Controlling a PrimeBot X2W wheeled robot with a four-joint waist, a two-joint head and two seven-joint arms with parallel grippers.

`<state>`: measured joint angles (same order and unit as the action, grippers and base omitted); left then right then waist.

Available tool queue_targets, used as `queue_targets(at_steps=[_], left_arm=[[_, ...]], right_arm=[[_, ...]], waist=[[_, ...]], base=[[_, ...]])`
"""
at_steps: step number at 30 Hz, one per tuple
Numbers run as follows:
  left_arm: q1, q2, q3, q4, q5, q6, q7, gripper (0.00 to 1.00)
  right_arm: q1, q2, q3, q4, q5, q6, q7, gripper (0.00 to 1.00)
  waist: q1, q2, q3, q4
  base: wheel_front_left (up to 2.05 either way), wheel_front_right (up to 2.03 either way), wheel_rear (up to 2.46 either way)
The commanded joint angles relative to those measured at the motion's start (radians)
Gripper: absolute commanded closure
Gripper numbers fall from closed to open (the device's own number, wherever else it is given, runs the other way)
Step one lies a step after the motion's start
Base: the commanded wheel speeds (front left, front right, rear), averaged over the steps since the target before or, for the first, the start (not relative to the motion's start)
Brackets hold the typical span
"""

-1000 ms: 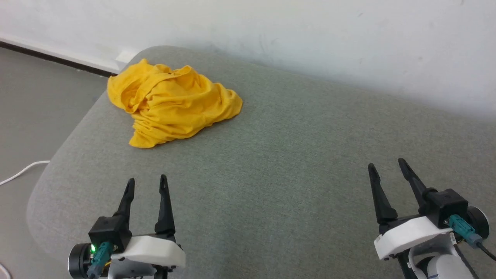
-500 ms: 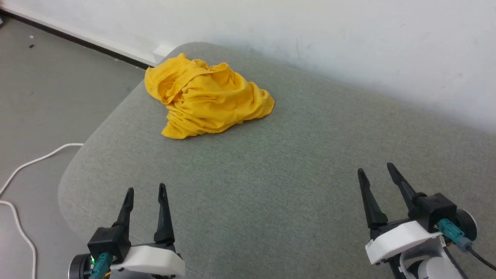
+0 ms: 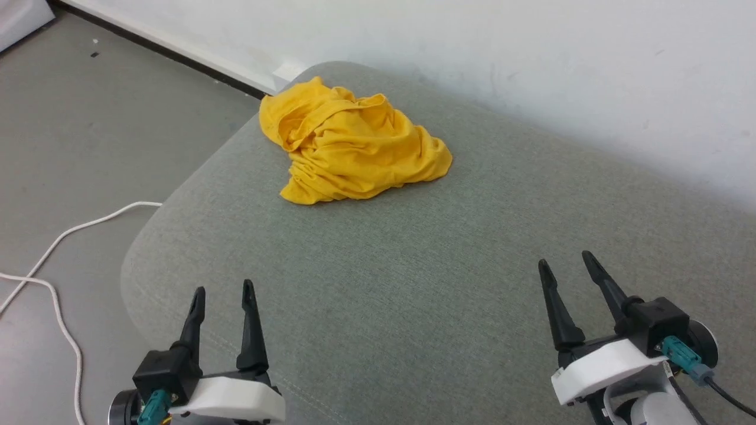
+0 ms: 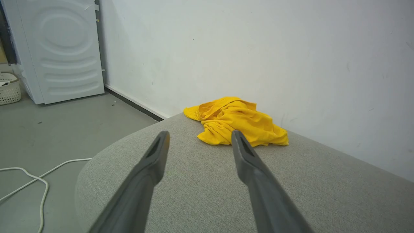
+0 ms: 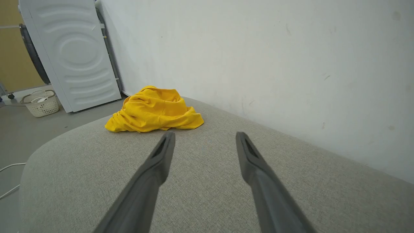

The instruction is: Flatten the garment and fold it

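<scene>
The garment (image 3: 354, 147) is a bright yellow crumpled heap at the far left corner of the grey cushioned surface (image 3: 413, 265), close to the white wall. Its print is hidden in the folds. In the left wrist view the garment (image 4: 237, 121) lies ahead, beyond the fingertips; in the right wrist view the garment (image 5: 155, 110) sits ahead and to the left. My left gripper (image 3: 224, 289) stands open over the near left edge, nothing between its fingers. My right gripper (image 3: 564, 260) stands open at the near right, also holding nothing. Both are well short of the garment.
A white cable (image 3: 59, 248) loops over the grey floor to the left of the cushion. A white appliance (image 4: 61, 48) and a pale basket (image 4: 8, 89) stand further off by the wall. The white wall (image 3: 531, 71) runs close behind the cushion's far edge.
The head camera has turned to the left, so the whole picture has shifted right and more floor and cable show. Both grippers stay open and hold their place before me.
</scene>
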<state>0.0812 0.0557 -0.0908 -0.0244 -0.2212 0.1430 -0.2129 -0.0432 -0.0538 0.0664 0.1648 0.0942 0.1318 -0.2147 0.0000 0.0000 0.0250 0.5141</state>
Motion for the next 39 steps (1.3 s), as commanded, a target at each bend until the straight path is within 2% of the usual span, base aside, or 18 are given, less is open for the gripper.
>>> queue_targets(at_steps=[1,19,32,35,38,39], left_arm=[[0.017,-0.005,-0.002,-0.003,-0.007,0.008,-0.012,0.0],[0.025,-0.005,-0.014,-0.005,-0.043,0.032,-0.049,0.0],[0.021,-0.005,-0.023,-0.007,-0.044,0.032,-0.049,0.0],[0.008,-0.005,-0.035,-0.004,-0.03,0.012,-0.049,0.0],[-0.034,-0.004,-0.047,-0.011,-0.027,-0.034,-0.049,0.0],[-0.034,-0.004,-0.047,-0.011,-0.027,-0.034,-0.049,0.0]], right_arm=[[-0.018,0.003,0.0,0.004,0.007,-0.001,-0.01,0.0],[-0.035,0.004,0.001,0.032,0.013,-0.001,-0.047,0.0],[-0.033,0.004,-0.009,0.02,0.006,-0.001,-0.047,0.0],[-0.032,0.004,-0.025,0.011,0.007,-0.001,-0.047,0.0],[-0.03,0.004,-0.052,-0.004,0.001,-0.001,-0.044,0.0],[-0.03,0.004,-0.052,-0.004,0.001,-0.001,-0.044,0.0]], waist=[[0.0,0.0,0.001,0.011],[0.0,0.0,0.016,0.082],[0.0,0.0,0.021,0.067],[0.0,0.0,0.026,0.066],[0.0,0.0,0.037,0.061],[0.0,0.0,0.037,0.061]], base=[[0.0,0.0,0.0],[0.0,0.0,0.0],[0.0,0.0,0.0],[0.0,0.0,0.0],[0.0,0.0,0.0],[0.0,0.0,0.0]])
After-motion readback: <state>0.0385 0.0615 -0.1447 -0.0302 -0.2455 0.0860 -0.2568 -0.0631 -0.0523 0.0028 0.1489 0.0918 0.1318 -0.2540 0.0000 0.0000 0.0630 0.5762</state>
